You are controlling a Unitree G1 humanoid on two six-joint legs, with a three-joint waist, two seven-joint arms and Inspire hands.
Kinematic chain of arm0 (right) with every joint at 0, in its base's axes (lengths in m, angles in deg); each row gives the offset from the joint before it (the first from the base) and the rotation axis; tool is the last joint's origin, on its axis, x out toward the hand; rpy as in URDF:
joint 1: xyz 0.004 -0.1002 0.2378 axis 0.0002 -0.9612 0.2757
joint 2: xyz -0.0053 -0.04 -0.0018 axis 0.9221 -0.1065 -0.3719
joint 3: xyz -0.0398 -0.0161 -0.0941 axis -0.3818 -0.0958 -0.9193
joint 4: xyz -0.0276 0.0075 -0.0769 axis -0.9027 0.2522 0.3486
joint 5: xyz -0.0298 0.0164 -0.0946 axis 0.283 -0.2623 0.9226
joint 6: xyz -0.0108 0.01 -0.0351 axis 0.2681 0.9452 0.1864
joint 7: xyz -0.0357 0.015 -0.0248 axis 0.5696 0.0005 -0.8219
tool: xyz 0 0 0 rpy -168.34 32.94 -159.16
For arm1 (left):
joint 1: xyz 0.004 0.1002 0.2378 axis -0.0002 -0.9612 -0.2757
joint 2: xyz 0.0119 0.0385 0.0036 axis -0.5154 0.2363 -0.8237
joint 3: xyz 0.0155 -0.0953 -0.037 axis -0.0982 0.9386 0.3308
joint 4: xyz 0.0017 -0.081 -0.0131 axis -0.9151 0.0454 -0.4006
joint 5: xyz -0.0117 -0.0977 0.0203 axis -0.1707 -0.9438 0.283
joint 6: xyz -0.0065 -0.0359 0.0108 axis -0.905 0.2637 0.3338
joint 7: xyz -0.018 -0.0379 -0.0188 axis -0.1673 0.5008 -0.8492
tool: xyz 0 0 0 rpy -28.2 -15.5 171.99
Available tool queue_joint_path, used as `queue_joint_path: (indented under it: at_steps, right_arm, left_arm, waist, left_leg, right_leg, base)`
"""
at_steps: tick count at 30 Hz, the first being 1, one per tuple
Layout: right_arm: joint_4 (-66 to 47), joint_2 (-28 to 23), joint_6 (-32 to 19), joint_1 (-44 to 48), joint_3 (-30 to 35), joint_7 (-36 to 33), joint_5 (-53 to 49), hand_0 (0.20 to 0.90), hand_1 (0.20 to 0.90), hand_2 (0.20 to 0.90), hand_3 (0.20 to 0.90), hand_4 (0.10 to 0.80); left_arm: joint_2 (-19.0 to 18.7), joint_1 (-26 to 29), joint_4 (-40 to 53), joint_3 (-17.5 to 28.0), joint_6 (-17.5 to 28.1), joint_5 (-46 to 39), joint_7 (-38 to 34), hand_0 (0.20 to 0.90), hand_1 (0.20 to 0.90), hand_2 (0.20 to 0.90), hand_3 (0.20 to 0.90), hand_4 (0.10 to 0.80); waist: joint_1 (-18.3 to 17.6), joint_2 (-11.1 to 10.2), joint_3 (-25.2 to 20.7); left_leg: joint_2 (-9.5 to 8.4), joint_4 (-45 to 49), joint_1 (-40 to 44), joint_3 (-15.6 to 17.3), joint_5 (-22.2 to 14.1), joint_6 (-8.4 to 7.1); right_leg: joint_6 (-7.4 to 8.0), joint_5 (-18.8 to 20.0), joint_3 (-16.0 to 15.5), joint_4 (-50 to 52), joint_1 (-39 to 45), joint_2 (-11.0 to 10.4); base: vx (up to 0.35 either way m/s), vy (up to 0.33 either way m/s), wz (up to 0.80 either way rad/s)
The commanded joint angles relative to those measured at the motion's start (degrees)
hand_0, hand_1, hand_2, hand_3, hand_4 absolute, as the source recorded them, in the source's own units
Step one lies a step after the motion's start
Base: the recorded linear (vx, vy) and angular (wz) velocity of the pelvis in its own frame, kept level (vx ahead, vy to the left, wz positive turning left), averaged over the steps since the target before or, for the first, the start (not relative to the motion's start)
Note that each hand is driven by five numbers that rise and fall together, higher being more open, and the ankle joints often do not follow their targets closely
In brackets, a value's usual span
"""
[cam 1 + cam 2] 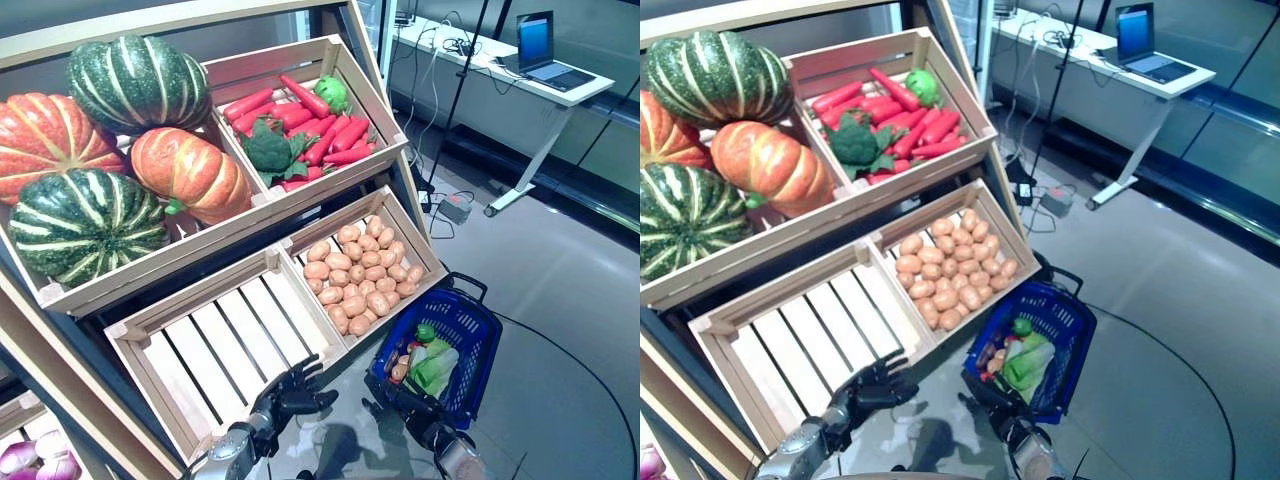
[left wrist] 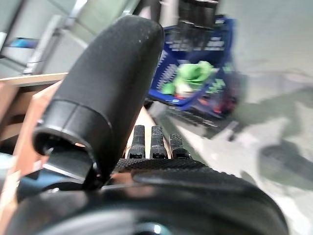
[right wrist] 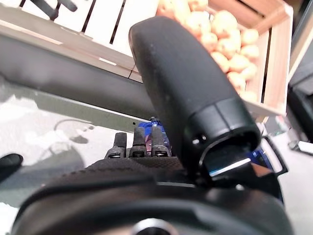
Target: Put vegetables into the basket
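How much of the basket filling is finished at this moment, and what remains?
Done: the blue basket already holds some green vegetables. In hand: the right hand is open and empty by the basket's near rim; the left hand holds nothing, by the empty crate. Left: potatoes, carrots and pumpkins remain shelved.

The two eye views look down from the head at the same crates [image 1: 230, 330] and blue basket [image 1: 470, 330], a little apart sideways; each wrist view looks along its own hand from very close. The left wrist view faces the basket [image 2: 195, 83]; the right wrist view faces the potatoes [image 3: 230, 44].
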Motion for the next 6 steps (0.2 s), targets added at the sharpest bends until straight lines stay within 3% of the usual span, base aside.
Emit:
queue_joint_path:
  at_steps: [1, 3, 6]
  right_arm:
    - [-2.39, 0.31, -6.62, 1.91, -1.11, 6.78, 0.19, 0.9, 0.9, 0.9, 0.9, 0.8]
    - [-1.43, 0.94, -6.86, 1.51, -1.55, 6.9, 0.5, 0.9, 0.9, 0.9, 0.9, 0.8]
    - [0.3, 1.57, -6.61, 1.18, -2.57, 7.33, 3.36, 0.9, 0.9, 0.9, 0.9, 0.8]
  left_arm:
    - [4.35, 4.62, -6.45, 1.38, 0.17, 1.57, -1.23, 0.9, 0.9, 0.9, 0.9, 0.8]
    - [5.18, 4.45, -9.75, 1.94, -0.66, 1.52, -2.45, 0.9, 0.9, 0.9, 0.9, 0.8]
    - [6.17, 4.15, -13.86, 2.24, 1.66, 2.22, -2.78, 0.9, 0.9, 0.9, 0.9, 0.8]
  waist:
    - [-1.62, 2.11, 0.37]
    - [-1.85, 2.24, 0.41]
    - [-2.13, 2.34, 0.53]
  left_leg:
    - [-1.44, -0.07, 0.12, 0.01, -3.63, 1.4]
    - [-1.57, -0.07, 0.12, -0.08, -3.71, 1.49]
    - [-1.67, -0.07, 0.15, 0.0, -3.91, 1.59]
  right_leg:
    - [-4.63, 4.09, 1.27, -2.87, -1.75, 3.25]
    - [-4.59, 3.99, 1.38, -2.87, -1.72, 3.17]
    - [-4.58, 3.71, 1.41, -2.87, -1.74, 3.03]
  base:
    - [0.026, 0.03, -0.07]
    - [0.02, 0.031, -0.08]
    - [0.006, 0.018, -0.03]
